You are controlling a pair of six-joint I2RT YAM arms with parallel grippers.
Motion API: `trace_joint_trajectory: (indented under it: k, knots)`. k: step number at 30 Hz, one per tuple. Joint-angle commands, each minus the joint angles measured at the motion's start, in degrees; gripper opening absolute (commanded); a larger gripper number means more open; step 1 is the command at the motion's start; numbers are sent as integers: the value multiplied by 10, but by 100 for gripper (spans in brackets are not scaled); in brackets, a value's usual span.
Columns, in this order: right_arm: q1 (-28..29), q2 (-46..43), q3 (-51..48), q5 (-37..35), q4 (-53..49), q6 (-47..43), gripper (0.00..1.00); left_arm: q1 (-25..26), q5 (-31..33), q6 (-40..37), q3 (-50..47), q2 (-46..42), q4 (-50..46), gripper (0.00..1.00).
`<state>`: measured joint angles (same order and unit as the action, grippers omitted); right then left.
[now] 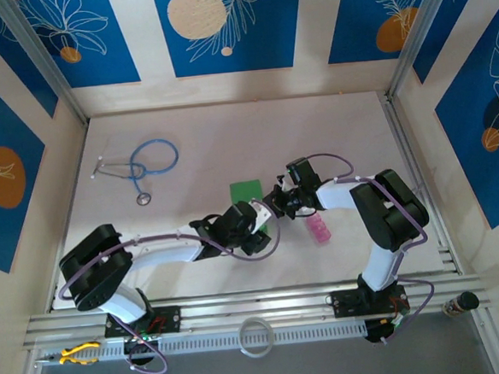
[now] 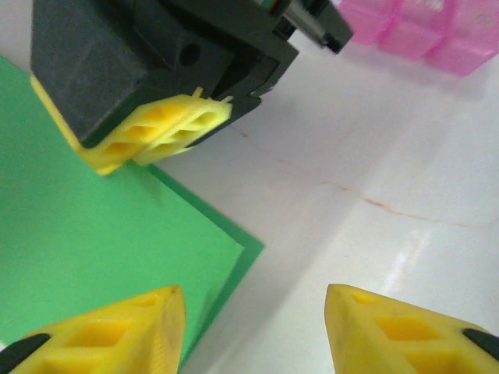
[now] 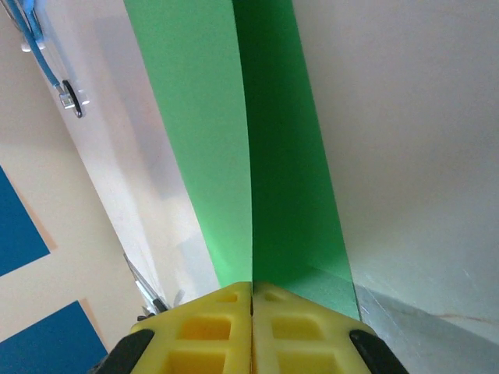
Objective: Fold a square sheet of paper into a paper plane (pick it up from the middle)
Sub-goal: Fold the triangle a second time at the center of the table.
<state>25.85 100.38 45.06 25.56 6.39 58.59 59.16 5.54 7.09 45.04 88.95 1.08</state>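
Note:
The square sheet of paper [image 1: 245, 191] is bright green and lies mid-table, folded over along a straight crease [image 3: 248, 156]. My right gripper [image 3: 251, 292] is shut on the near end of that fold, its yellow fingers [image 2: 156, 132] pinching the paper's edge. In the top view the right gripper [image 1: 275, 204] comes in from the right. My left gripper [image 2: 257, 327] stands open just above the sheet's corner [image 2: 234, 249], one fingertip over the green paper and the other over bare table. From above, the left gripper [image 1: 259, 223] sits close beside the right one. The paper plane is not yet made.
A small pink pill box [image 1: 319, 228] lies just right of the grippers, close to the left gripper's view [image 2: 421, 31]. A blue-tubed stethoscope [image 1: 149, 164] rests at the back left. Yellow pliers [image 1: 77, 353] and a white ring [image 1: 256, 336] sit on the front rail.

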Motion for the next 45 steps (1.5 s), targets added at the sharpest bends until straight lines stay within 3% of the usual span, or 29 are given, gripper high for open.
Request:
trace_joint_trajectory:
  k: [1,13,29,32,36,40,45]
  knots:
    - [-3,1,12,18,-19,0,7,17,83,-67,19,19,1,51]
    - [-4,1,11,17,-19,2,8,33,130,-102,76,75,-33,48]
    - [-8,-11,3,6,-26,-2,14,33,120,-79,89,76,-66,1]
    - [-13,-21,1,-6,-43,-10,18,31,112,-67,91,75,-67,0]
    - [-30,-59,-19,-28,-62,-20,26,17,70,-36,92,66,-63,0]
    - [-51,-116,-50,-56,-84,-33,44,-19,-29,18,84,52,-46,0]
    - [-73,-185,-88,-84,-114,-50,45,-68,-140,85,72,47,-11,0]
